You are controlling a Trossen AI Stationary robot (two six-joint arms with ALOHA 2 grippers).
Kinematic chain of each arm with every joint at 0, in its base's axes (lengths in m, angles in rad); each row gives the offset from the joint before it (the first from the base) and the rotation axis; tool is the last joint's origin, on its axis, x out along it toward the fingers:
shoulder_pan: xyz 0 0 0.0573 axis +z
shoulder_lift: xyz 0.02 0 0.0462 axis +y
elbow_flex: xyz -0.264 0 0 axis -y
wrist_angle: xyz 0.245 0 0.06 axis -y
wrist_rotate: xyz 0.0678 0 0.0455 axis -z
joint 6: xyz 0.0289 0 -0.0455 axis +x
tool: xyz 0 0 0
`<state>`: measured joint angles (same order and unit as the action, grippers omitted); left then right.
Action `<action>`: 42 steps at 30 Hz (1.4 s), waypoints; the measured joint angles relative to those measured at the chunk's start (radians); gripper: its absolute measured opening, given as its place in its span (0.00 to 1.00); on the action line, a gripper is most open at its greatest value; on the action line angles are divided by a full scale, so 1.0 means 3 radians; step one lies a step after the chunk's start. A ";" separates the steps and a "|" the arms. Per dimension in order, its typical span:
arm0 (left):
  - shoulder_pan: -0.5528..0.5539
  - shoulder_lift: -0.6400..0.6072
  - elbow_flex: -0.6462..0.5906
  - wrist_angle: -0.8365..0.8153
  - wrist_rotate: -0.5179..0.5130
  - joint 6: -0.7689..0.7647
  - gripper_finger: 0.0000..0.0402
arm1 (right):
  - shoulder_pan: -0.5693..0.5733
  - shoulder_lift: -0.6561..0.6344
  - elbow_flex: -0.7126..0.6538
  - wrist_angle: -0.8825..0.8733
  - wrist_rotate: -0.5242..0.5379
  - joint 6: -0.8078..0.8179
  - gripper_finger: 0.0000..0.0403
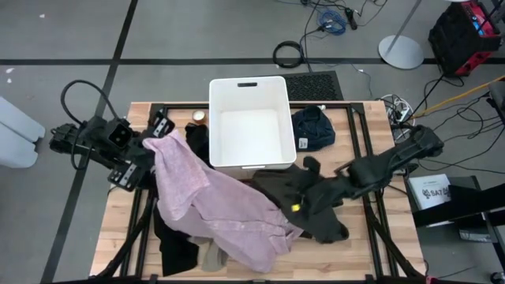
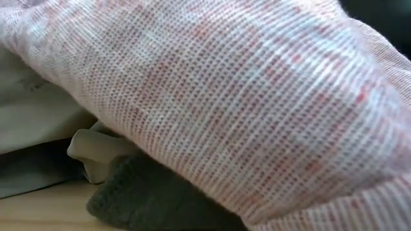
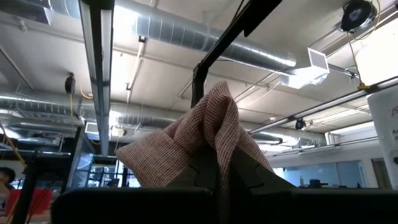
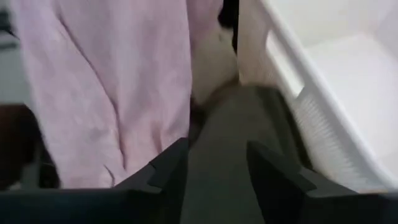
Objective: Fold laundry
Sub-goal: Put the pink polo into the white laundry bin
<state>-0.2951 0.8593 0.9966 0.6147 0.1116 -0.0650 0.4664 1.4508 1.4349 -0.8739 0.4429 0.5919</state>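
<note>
The pale pink garment (image 1: 213, 197) lies spread over the table's middle, on top of black cloth (image 1: 175, 246) and a beige-tan piece (image 1: 211, 256); it fills the low view (image 2: 257, 96). My left gripper (image 1: 148, 147) is at the table's left, shut on the garment's far-left corner. The dark olive-grey garment (image 1: 292, 185) lies crumpled in front of the white bin. My right gripper (image 1: 306, 199) is partly open, over it. A navy garment (image 1: 314, 128) lies right of the bin. My left gripper pinches a bunched corner of the pink garment (image 3: 214, 124) between its two fingers; the cloth is gathered in several layers and sticks out past the fingertips. The fingers slant upward from the table's left. The rest of the garment trails down onto the table. I cannot tell whether my right gripper touches the olive-grey garment.
The white plastic bin (image 1: 213, 118) stands at the far middle of the table; its wall (image 4: 292, 68) is close beside my right gripper. A black garment (image 1: 197, 138) lies left of the bin. Bare wood shows at the near right corner (image 1: 379, 252).
</note>
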 joint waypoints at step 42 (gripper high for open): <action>0.0003 -0.0133 -0.0005 -0.0126 -0.0353 0.0041 0.03 | -0.0140 0.0610 -0.0165 -0.2086 -0.0455 0.1286 0.12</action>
<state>-0.2943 0.8193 0.9951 0.5768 0.0057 -0.0529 0.4246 1.6338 1.3853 -1.4997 0.3063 0.9777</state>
